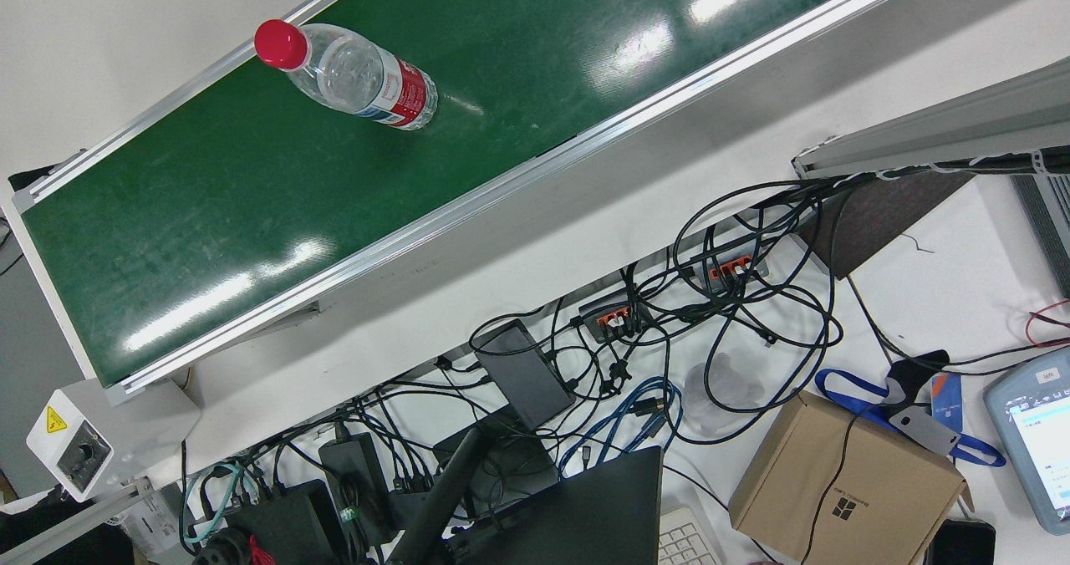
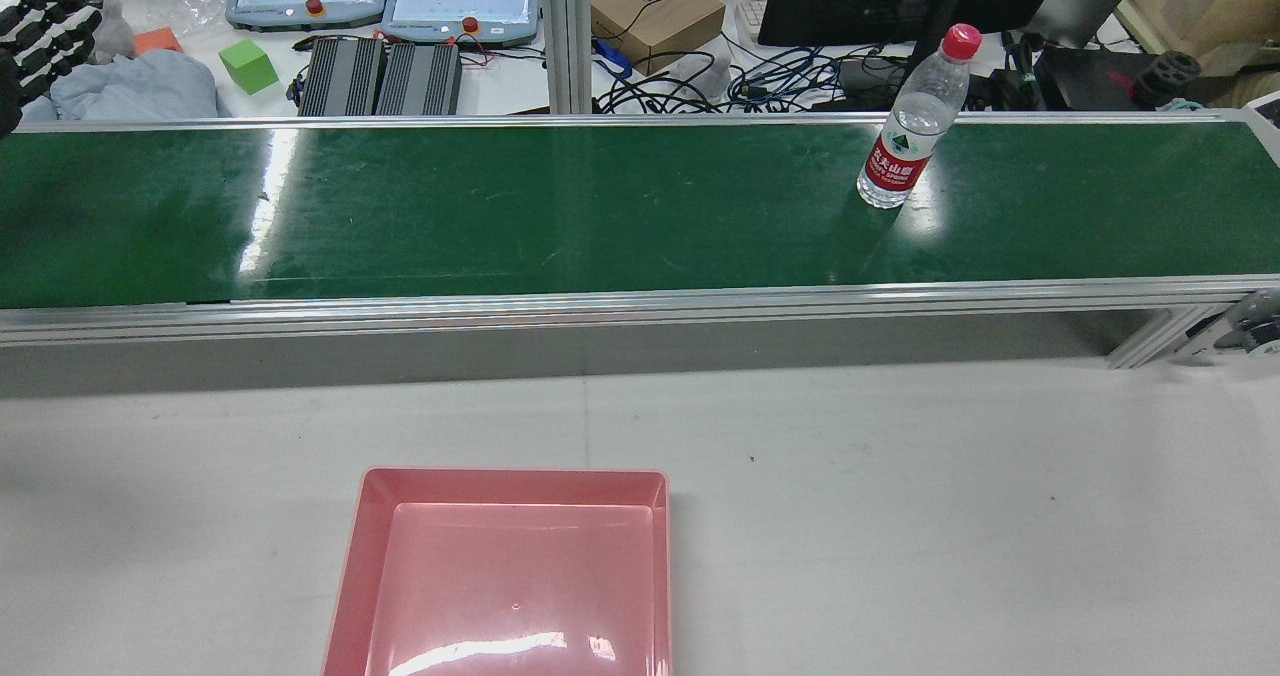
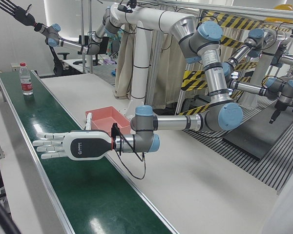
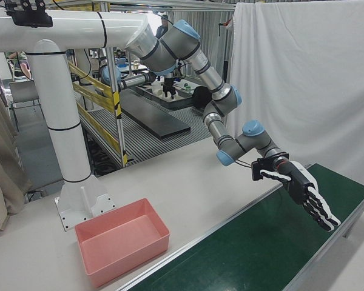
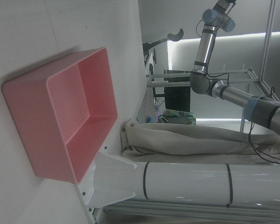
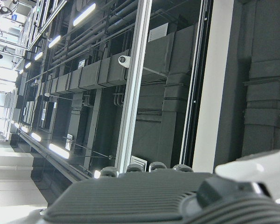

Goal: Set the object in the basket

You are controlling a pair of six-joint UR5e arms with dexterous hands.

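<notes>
While the water bottle (image 2: 912, 126) stands upright at upper right of the green belt (image 2: 560, 206), the flat, spread, empty left hand (image 3: 71, 145) could topple it; right hand (image 3: 14, 10) splayed, empty.

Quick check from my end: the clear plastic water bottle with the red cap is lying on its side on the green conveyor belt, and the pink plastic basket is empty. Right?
Not quite. The clear plastic water bottle with the red cap stands upright on the green conveyor belt, not on its side; the rear view shows this plainly. The rest holds: the pink plastic basket is empty.
</notes>
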